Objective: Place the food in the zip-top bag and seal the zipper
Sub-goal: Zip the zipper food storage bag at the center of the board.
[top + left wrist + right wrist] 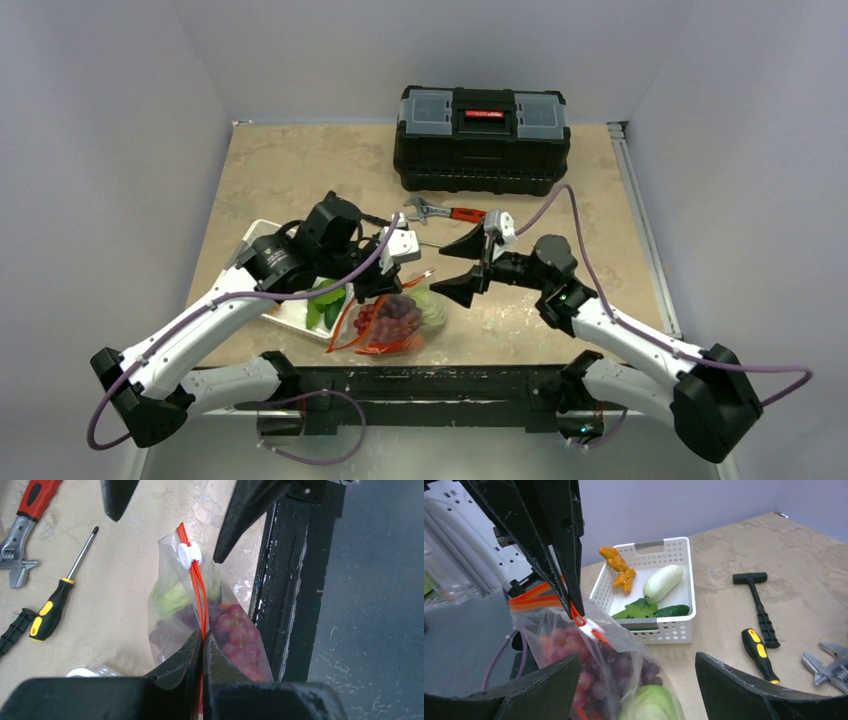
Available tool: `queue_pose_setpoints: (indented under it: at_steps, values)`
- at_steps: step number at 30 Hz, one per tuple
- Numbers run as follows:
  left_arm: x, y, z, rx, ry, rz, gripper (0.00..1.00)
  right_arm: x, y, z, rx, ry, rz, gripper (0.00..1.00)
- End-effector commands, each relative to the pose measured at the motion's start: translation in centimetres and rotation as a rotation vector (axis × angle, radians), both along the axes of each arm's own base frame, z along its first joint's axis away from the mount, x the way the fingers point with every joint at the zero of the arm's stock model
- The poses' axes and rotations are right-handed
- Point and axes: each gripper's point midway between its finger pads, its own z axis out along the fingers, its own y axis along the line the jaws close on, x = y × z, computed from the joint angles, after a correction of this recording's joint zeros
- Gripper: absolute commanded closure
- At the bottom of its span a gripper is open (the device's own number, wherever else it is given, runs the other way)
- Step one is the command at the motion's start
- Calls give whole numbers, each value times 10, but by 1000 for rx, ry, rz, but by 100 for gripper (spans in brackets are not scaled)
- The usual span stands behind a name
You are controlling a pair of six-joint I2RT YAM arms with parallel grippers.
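The white basket [262,226] sits leftmost. Beside it, the left gripper [203,637] pinches the zipper [200,587] of the zip-top bag [170,605], which holds grapes [235,630] and cabbage [649,702] near the table [600,230] front edge. The right gripper [441,270] gapes wide just right of the bag, with open tabletop beyond.

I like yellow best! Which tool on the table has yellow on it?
The screwdriver: its black handle has yellow patches. The wrench has a red handle, and the hammer is all black.
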Motion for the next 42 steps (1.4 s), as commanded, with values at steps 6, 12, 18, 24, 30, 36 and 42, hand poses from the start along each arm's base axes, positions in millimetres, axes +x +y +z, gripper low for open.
queue_pose_setpoints:
  at_steps: [6,12,18,24,30,36,42]
  values:
    - [-3,-10,18,-129,-40,-60,100,-20,12,22,33,-108,376,21]
    - [-4,-8,22,-159,-24,-53,100,-29,16,19,60,-54,477,45]
    - [0,-6,19,-151,0,-4,100,-31,16,24,88,-33,474,85]
    - [13,-12,45,-227,-28,81,63,-20,14,26,89,-16,359,100]
    - [26,-26,71,-371,-27,157,45,-17,14,29,100,13,330,100]
    - [38,-39,71,-407,26,196,49,-11,15,33,107,48,303,100]
    - [32,-46,70,-428,54,148,54,-8,15,32,105,70,277,100]
